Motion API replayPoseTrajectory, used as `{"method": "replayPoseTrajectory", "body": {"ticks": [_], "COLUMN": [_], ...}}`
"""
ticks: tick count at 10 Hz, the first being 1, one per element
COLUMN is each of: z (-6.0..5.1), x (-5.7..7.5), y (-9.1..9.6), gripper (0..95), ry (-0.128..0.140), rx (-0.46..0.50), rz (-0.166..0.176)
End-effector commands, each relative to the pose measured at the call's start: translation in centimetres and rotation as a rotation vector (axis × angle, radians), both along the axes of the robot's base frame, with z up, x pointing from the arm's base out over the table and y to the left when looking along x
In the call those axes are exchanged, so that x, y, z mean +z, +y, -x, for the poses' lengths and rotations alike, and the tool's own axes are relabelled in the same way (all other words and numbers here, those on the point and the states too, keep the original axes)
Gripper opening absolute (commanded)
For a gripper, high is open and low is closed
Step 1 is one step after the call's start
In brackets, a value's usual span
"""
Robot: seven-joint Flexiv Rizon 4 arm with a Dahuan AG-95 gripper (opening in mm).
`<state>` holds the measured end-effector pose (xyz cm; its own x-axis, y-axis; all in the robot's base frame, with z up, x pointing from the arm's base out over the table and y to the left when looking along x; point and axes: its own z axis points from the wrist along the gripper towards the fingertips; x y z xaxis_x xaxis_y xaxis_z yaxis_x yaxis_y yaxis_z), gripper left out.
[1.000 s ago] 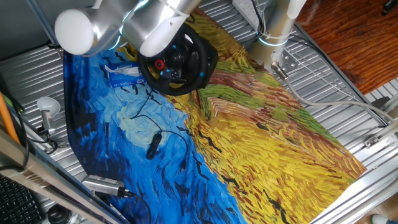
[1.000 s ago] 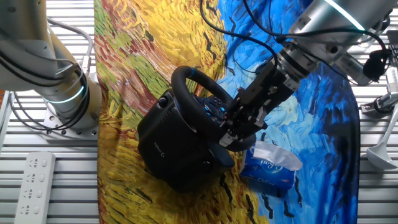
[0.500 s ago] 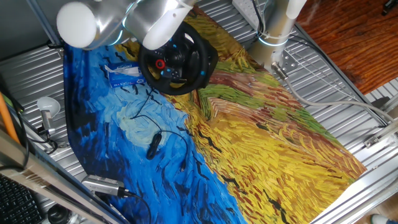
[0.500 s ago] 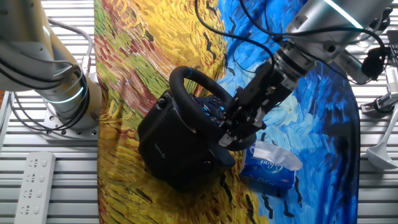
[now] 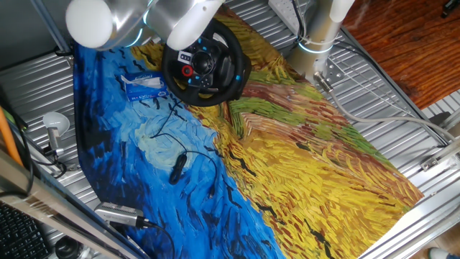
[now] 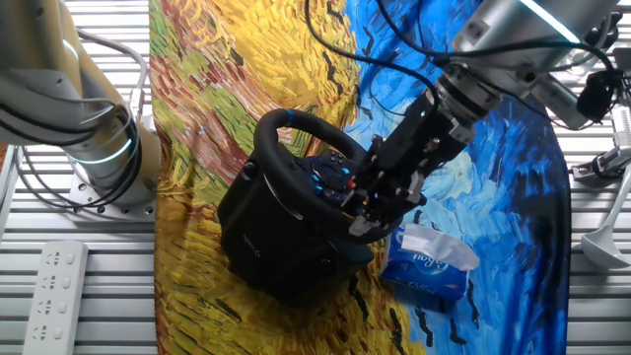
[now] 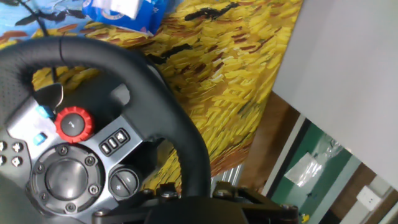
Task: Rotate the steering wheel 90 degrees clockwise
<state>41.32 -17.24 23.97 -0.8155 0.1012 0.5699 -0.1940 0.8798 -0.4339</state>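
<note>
the black steering wheel [image 6: 301, 192] stands tilted on its dark base [image 6: 261, 237] on a painted blue-and-yellow cloth [image 5: 302, 165] covering the table. the robot's gripper [image 6: 380, 202] is at the rim's lower edge on the blue side, and appears clenched on the rim, though the fingertips are hidden. the hand view shows the hub's red knob [image 7: 73, 124] just inside the rim. a blue tissue pack [image 6: 429, 264] lies just beside the base; a small cabled device [image 5: 177, 168] rests well apart.

Slatted metal table [image 5: 402, 101] under blue-yellow painted cloth [image 5: 302, 165], wood floor [image 5: 402, 36] beyond, white wall [image 7: 348, 56].
</note>
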Motion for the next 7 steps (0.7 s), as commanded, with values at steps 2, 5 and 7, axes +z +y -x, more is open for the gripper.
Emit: {"method": "replayPoseTrajectory", "body": {"ticks": [2,5,7], "z": [-1.3,-3.3,-4.7], "x": [1.9,6.0,8.5], "y": [1.2,4.1,7.3], "gripper": [57.0,19.0,0.0], "ry": [0.033,-0.014,0.008], "rx": [0.017,0.207,0.312], "rz": [-0.048,-0.316,-0.573]}}
